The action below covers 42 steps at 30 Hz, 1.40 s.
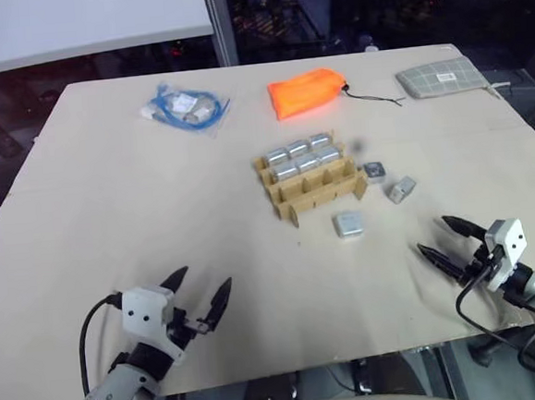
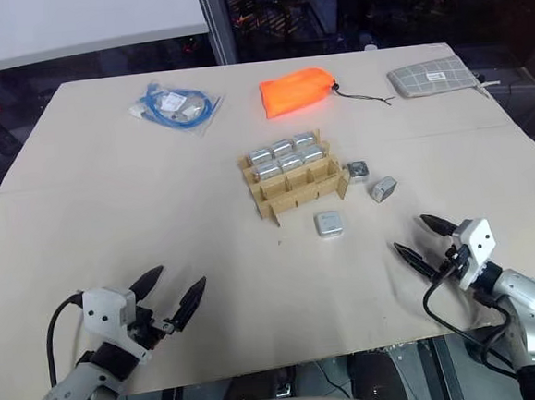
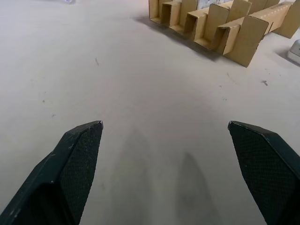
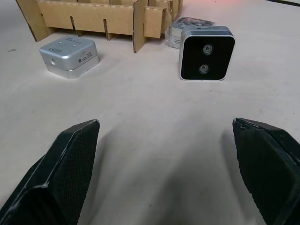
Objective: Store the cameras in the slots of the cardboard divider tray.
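The cardboard divider tray (image 1: 315,190) sits at the middle of the table (image 1: 110,203). Several silver-grey cameras (image 1: 298,158) fill its two far rows; the near row's slots are empty. Three loose cameras lie to its right: one flat (image 1: 347,224) in front, one (image 1: 374,170) against the tray's right end, one (image 1: 401,188) standing with its dark lens face (image 4: 206,52) toward my right gripper. My left gripper (image 1: 205,277) is open near the front left edge, far from the tray. My right gripper (image 1: 434,234) is open at the front right, pointing toward the loose cameras.
At the far side lie an orange fabric bag (image 1: 305,92), a grey checked pouch (image 1: 439,78) and a clear bag with a blue cable (image 1: 186,109). The table's front edge runs just below both grippers.
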Available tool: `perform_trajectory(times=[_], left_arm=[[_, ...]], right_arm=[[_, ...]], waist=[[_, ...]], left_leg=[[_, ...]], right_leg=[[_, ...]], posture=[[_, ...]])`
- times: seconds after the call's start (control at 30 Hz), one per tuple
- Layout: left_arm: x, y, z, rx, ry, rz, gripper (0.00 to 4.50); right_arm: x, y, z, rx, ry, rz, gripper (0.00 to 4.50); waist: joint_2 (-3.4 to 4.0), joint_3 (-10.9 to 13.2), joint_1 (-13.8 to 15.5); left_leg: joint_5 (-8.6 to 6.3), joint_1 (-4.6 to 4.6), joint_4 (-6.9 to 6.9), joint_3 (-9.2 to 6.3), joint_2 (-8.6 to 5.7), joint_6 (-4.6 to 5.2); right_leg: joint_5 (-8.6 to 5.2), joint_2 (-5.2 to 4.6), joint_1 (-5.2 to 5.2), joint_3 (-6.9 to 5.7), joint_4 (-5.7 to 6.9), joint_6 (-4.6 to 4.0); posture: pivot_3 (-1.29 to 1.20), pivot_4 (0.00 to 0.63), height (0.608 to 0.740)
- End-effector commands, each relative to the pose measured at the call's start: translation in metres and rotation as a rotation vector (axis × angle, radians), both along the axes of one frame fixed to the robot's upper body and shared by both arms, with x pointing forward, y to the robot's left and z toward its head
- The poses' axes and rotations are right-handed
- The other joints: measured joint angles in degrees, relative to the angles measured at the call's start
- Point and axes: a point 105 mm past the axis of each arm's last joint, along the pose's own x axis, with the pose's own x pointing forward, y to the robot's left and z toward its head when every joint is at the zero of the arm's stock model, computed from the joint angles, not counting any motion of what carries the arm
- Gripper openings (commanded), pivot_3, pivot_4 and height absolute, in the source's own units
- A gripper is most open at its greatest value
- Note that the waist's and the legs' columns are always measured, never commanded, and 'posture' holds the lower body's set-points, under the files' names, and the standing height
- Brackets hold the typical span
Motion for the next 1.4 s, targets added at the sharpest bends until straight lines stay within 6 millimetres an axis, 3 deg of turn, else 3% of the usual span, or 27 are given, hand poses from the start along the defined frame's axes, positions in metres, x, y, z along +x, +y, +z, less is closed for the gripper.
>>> perform_trajectory(times=[0.03, 0.13, 0.3, 0.5, 0.67, 0.9, 1.13, 1.33, 1.4], left_arm=[[0.001, -0.002, 0.010, 0.014, -0.051, -0.036, 4.45], [-0.001, -0.006, 0.014, 0.001, -0.064, -0.090, 4.45], [-0.004, -0.014, 0.037, -0.021, -0.097, -0.283, 4.45], [-0.009, -0.005, 0.053, 0.076, -0.078, -0.440, 4.45], [-0.006, 0.007, 0.062, 0.178, -0.061, -0.458, 4.45], [0.000, 0.009, 0.067, 0.201, -0.071, -0.439, 4.45], [-0.001, 0.008, 0.068, 0.201, -0.063, -0.449, 4.45], [0.000, 0.009, 0.066, 0.214, -0.052, -0.461, 4.50], [0.001, 0.009, 0.066, 0.212, -0.052, -0.461, 4.50]], right_arm=[[-0.003, 0.026, 0.008, 0.022, -0.043, 0.074, 4.50], [-0.006, 0.048, 0.013, 0.057, -0.053, 0.123, 4.50], [-0.006, 0.103, 0.013, 0.064, -0.026, 0.155, 4.50], [0.008, 0.137, 0.006, 0.004, 0.029, 0.087, 4.50], [0.031, 0.133, -0.003, -0.072, 0.089, -0.108, 4.50], [0.032, 0.156, 0.003, -0.033, 0.093, -0.073, 4.50], [0.029, 0.156, 0.002, 0.001, 0.117, -0.075, 4.50], [0.028, 0.154, 0.001, -0.006, 0.115, -0.090, 1.90], [0.028, 0.151, 0.001, -0.011, 0.116, -0.095, 1.90]], waist=[[0.00, 0.00, 0.00], [0.03, -0.01, -0.05], [0.00, -0.03, -0.05], [-0.01, -0.03, -0.08], [-0.02, -0.03, -0.15], [-0.12, -0.09, -0.53], [-0.12, -0.09, -1.49], [-0.10, -0.08, -1.50], [-0.10, -0.08, -1.50]], left_leg=[[0.00, 0.00, 0.00, 0.00, 0.00, 0.00], [0.00, 0.02, 0.00, -0.03, 0.05, 0.00], [0.00, 0.04, 0.05, -0.01, 0.09, -0.01], [0.03, 0.00, 0.15, 0.02, 0.11, -0.07], [0.08, 0.00, 0.17, 0.00, 0.11, -0.18], [0.10, 0.00, 0.17, -0.01, 0.13, -0.25], [0.10, 0.00, 0.17, -0.04, 0.18, -0.27], [0.09, -0.01, 0.17, -0.04, 0.19, -0.29], [0.08, 0.00, 0.17, -0.04, 0.19, -0.29]], right_leg=[[0.00, 0.00, 0.00, 0.00, 0.02, 0.00], [0.00, 0.05, -0.01, 0.00, 0.08, -0.01], [-0.01, 0.05, -0.06, 0.03, 0.19, -0.01], [0.00, 0.04, -0.13, 0.03, 0.23, -0.02], [0.00, 0.06, -0.16, 0.01, 0.26, -0.02], [0.00, 0.10, -0.12, 0.01, 0.26, -0.02], [0.00, 0.17, -0.13, 0.02, 0.28, -0.03], [0.00, 0.17, -0.14, 0.02, 0.27, -0.03], [0.00, 0.18, -0.14, 0.02, 0.27, -0.03]], posture=[[0.00, 0.150, 0.740], [0.00, 0.150, 0.740], [0.00, 0.150, 0.740], [0.00, 0.150, 0.740], [0.00, 0.150, 0.740], [0.00, 0.150, 0.740], [0.00, 0.150, 0.740], [0.00, 0.150, 0.740], [0.00, 0.150, 0.740]])
